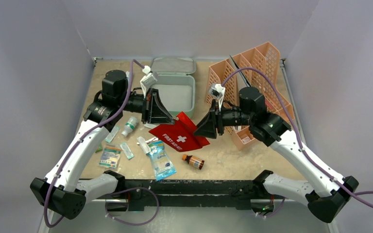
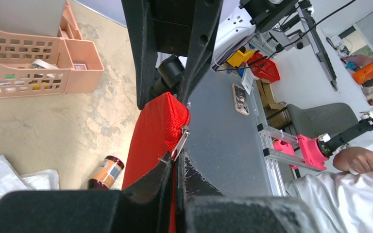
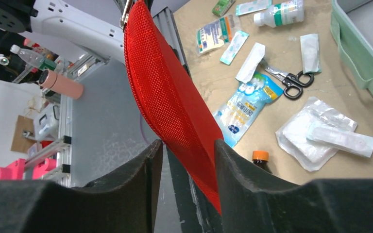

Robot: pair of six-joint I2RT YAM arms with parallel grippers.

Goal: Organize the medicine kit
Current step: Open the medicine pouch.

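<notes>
Left claw (image 2: 175,161): I am pinching it fully closed on the red pouch (image 2: 151,133), right beside the zip pull, and holding the pouch up off the tabletop (image 1: 233,158).

Right claw (image 3: 187,145): I am holding it part open astride the pouch's opposite edge. The fabric is passing between the fingers (image 3: 243,165) and may be brushing one of them, but it is not clamped.

Medicine kit (image 1: 193,92): it is sitting open at the back of the tabletop, between the two arms. Its lid is lying back behind it, and what I can see of the tray looks bare.

Loose supplies: a brown bottle (image 1: 193,161), a blue packet (image 1: 162,160), scissors (image 3: 291,77) and a white bottle (image 1: 130,126) are lying near the front, below and left of the pouch.

Risk, slipping: the pouch is hanging from one small pinch, so a quick swing could pull the mesh free.

Risk, collision: the two claws are working very close together (the left wrist view is showing the other claw just beyond the pouch), so closing in further could knock them together.

Risk, bad bite: if I am closing the right claw on a mere corner, the pouch could twist and sag onto the bottle.

Risk, fit: I judge the pouch looks wide for the kit, so it may catch on the rim.
</notes>
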